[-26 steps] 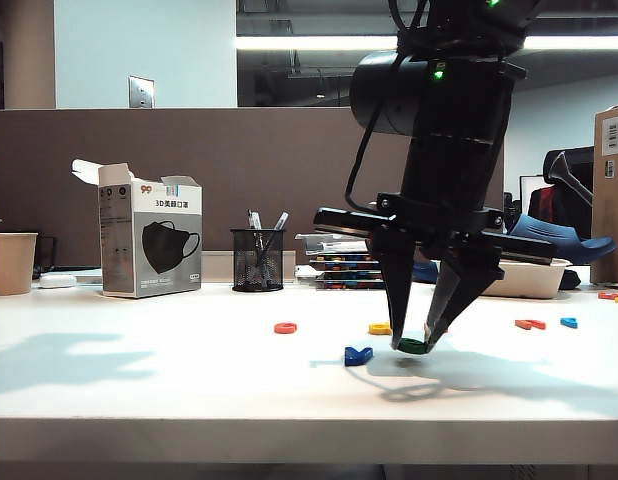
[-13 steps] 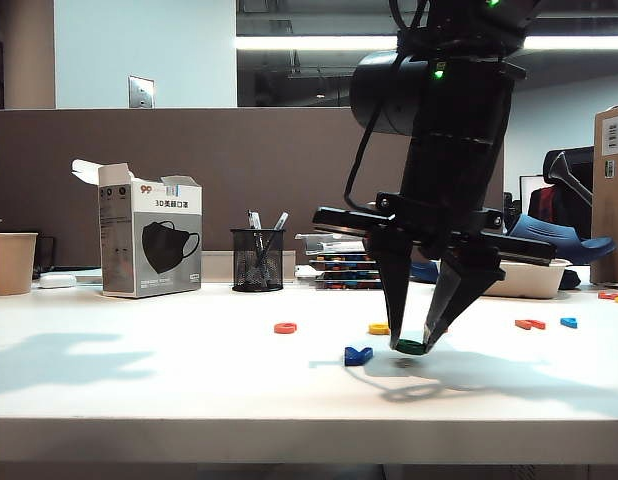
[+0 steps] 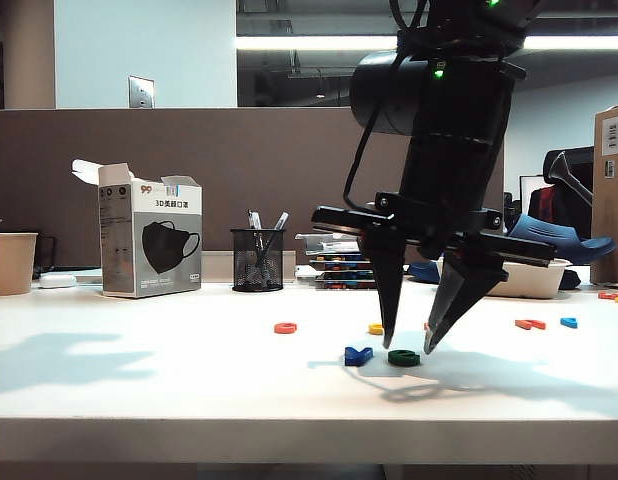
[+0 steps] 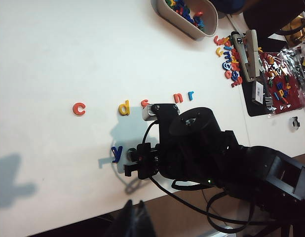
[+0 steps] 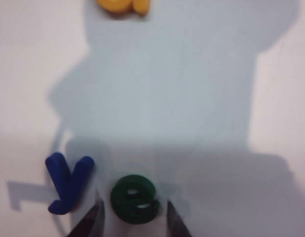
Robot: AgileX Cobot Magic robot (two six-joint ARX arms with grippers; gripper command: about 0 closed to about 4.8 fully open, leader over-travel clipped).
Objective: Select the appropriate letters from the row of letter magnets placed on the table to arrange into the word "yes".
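The green "e" (image 5: 135, 199) lies flat on the white table (image 3: 189, 380), just right of the dark blue "y" (image 5: 68, 181). My right gripper (image 5: 134, 202) stands open, one finger on each side of the "e", apart from it. In the exterior view the right gripper (image 3: 407, 346) points down over the "e" (image 3: 403, 357), with the "y" (image 3: 358, 355) beside it. The red "s" (image 4: 145, 103) stays in the row behind. Beyond the table's front edge, my left gripper (image 4: 134, 201) is shut on nothing.
An orange-red "c" (image 4: 79, 108), yellow "d" (image 4: 124, 107), orange-red "n" (image 4: 177, 98) and light-blue "r" (image 4: 190, 95) remain in the row. A mask box (image 3: 149, 243), pen holder (image 3: 257, 260) and paper cup (image 3: 11, 262) stand at the back. A tray of letters (image 4: 184, 19) sits far right.
The right gripper's jaws have spread apart and let go of the green "e", which now rests on the table beside the "y". Neither arm has shifted.
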